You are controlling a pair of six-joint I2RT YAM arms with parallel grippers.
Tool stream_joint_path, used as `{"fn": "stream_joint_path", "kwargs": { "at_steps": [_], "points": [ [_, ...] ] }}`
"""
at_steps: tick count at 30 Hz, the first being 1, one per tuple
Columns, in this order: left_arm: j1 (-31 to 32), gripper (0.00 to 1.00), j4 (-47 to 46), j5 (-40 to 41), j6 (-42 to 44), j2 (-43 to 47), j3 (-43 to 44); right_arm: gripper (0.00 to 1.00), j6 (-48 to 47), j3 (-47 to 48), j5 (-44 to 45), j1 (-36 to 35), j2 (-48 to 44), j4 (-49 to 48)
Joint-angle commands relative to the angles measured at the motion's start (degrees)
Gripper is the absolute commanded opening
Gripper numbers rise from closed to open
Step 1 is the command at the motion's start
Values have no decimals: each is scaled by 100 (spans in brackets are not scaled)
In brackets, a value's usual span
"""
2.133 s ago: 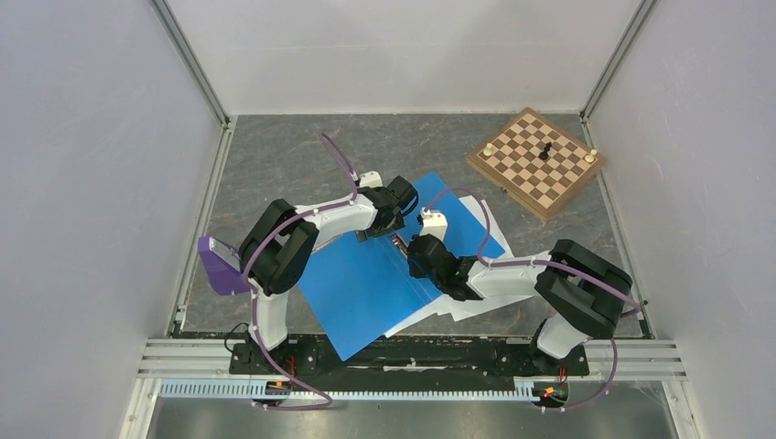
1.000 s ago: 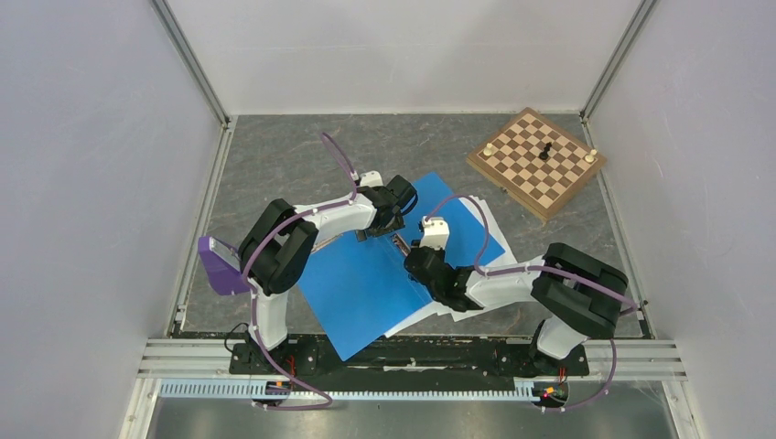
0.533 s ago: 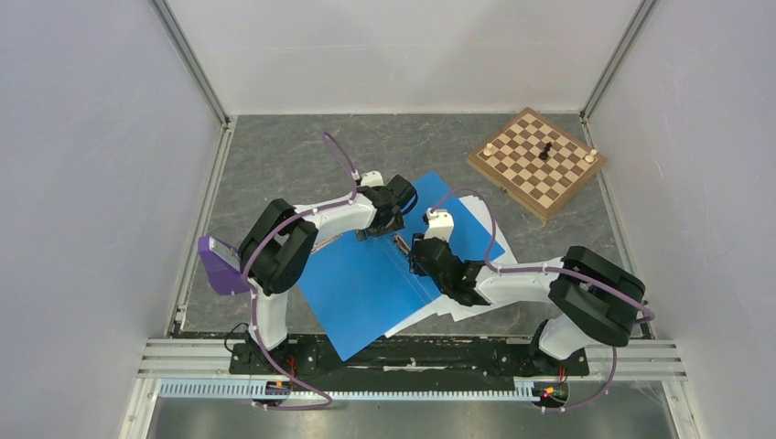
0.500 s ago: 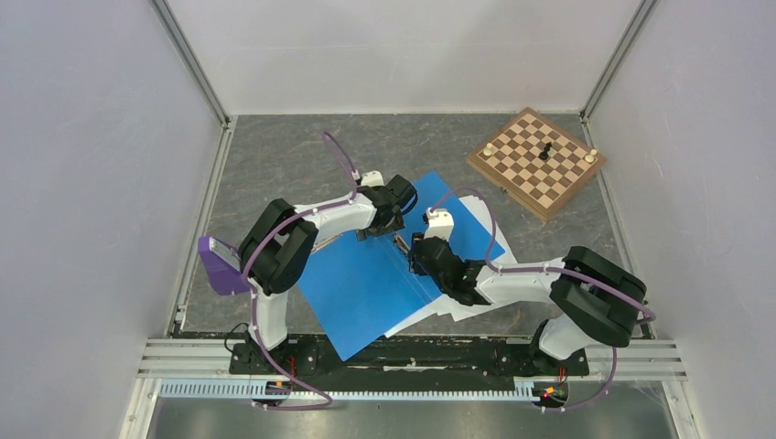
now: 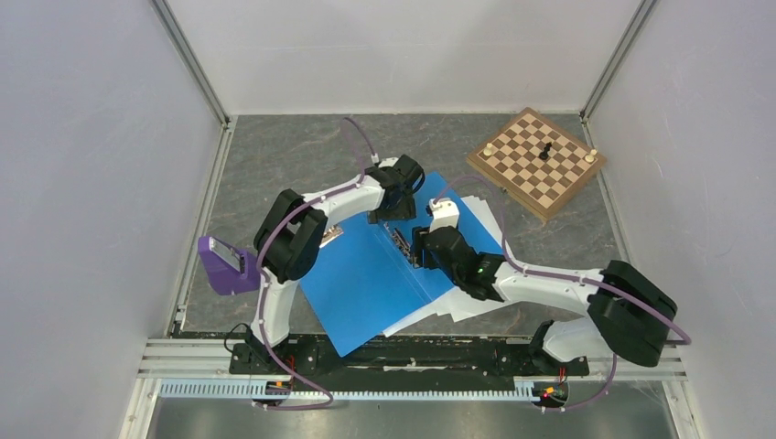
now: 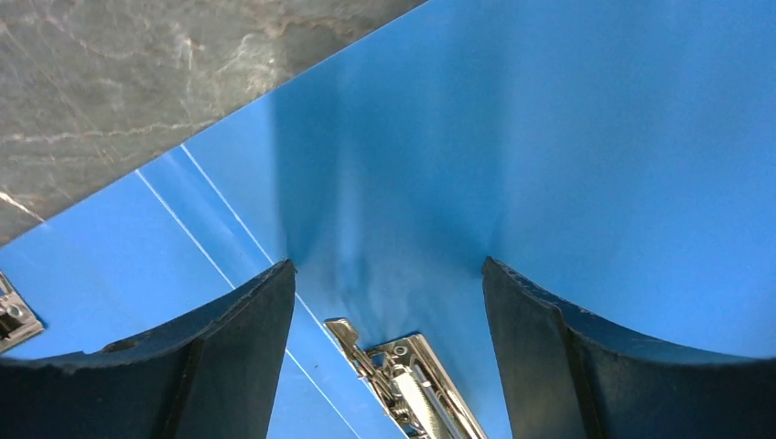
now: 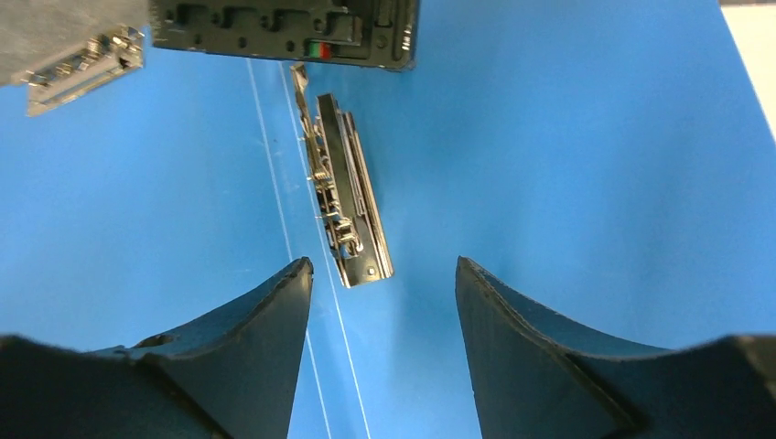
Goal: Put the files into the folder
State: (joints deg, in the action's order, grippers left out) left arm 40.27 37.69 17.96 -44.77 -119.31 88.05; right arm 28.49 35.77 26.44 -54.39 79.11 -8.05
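**A:** What are the claws doing?

**B:** Both are spread wide and hold nothing. The right claw (image 7: 380, 265) hangs low over the near end of the metal clip (image 7: 343, 183), one finger on each side of it (nothing pinched). The left claw (image 6: 386, 267) sits just past the clip's far end, also gaping, with bare blue cover between its fingers.

**A:** Why crowd the clip?

**B:** The folder (image 5: 361, 283) lies open and flat on the tabletop (image 5: 274, 155), and the clip runs along its spine fold. My reading is that the clip must be lifted before any sheet can go under it. One claw at each end would let one steady the cover while the other works the lever.

**A:** And the files?

**B:** Not in yet. The files (image 5: 435, 315) lie under the cover to the right of the clip, with white edges poking out on the near side and the right. I'd say they must be drawn out from below first, and thin sheets may fan or slip.

**A:** Anything in the way?

**B:** The chessboard (image 5: 535, 163) stands well beyond the clip, far right (no obstacle).
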Motion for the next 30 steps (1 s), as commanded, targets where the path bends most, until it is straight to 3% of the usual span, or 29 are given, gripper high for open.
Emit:
{"fn": "stream_joint_path", "kwargs": {
  "at_steps": [1,4,9,19,30],
  "points": [
    [-19,81,348,-265,802,24,741,60,-355,-3,-244,84,-636,112],
    [-28,81,541,-83,912,282,860,53,-551,-195,-575,162,-763,26],
    [-22,75,522,-66,676,877,279,48,-737,-178,-929,277,-664,37],
    [165,66,-208,-317,-358,1480,-1298,53,-1445,506,-1542,414,168,76],
    [174,63,-368,-628,-407,1242,-1065,57,-1549,664,-1192,490,87,329]
  ]
}}
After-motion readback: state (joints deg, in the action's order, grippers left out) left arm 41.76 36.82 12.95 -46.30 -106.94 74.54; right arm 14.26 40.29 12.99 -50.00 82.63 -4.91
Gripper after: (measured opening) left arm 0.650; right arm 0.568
